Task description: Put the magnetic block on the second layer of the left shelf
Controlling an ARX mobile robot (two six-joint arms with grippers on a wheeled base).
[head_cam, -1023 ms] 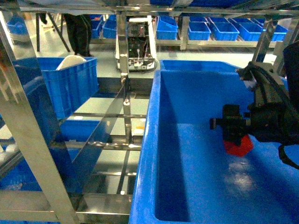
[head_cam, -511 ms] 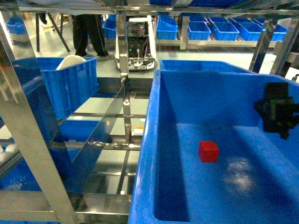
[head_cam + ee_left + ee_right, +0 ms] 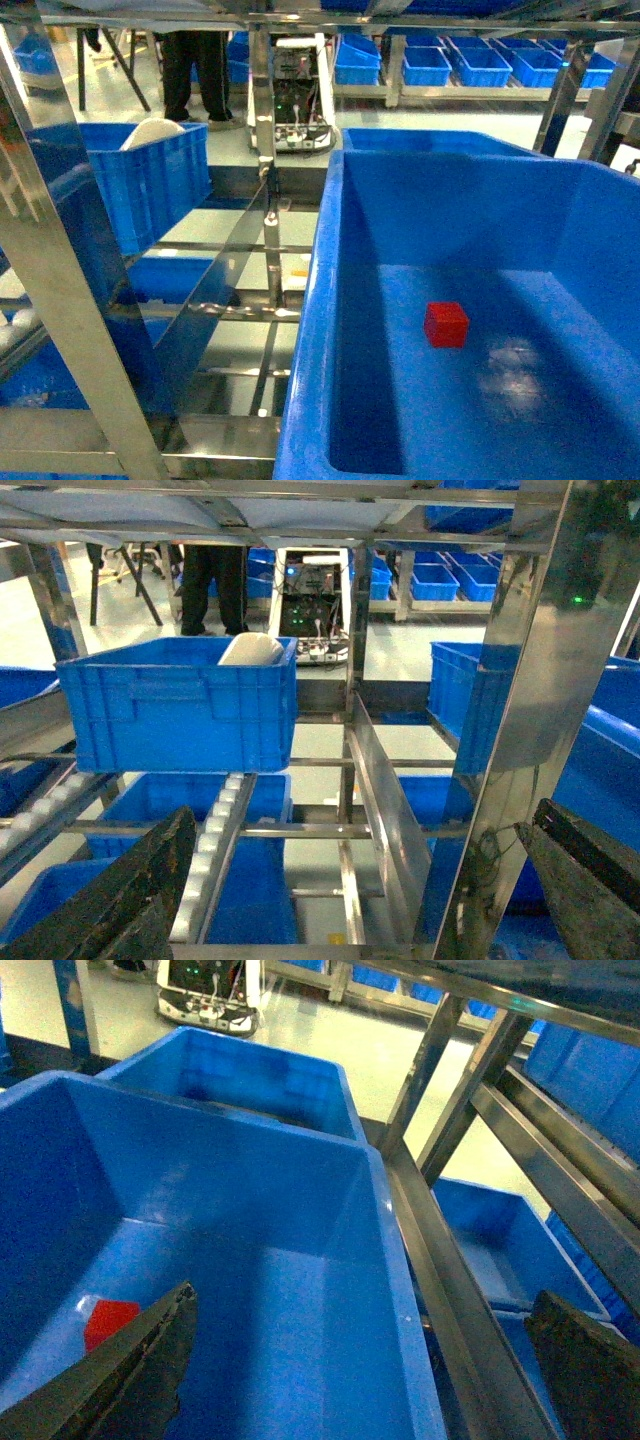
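Observation:
The red magnetic block [image 3: 446,324] lies on the floor of the large deep blue tub [image 3: 330,300] that fills this level of the steel rack, the left shelf second layer. In the right wrist view the block [image 3: 108,1320] shows at the lower left, partly behind a finger. My right gripper [image 3: 365,1360] is open, hanging over the tub's right wall [image 3: 400,1290] and apart from the block. My left gripper [image 3: 350,880] is open with nothing in it, facing the rack's roller rails [image 3: 215,850]. Neither gripper shows in the head view.
A smaller blue crate [image 3: 150,180] holding a white object stands on the rack to the left. A shiny steel upright [image 3: 60,300] slants across the near left. A second blue tub [image 3: 240,1075] sits behind the large one. A person [image 3: 195,70] and rows of blue crates stand beyond.
The right gripper, which held the red block low in the tub, let it go and drew back to the right, out of the head view. The block now rests on the tub floor.

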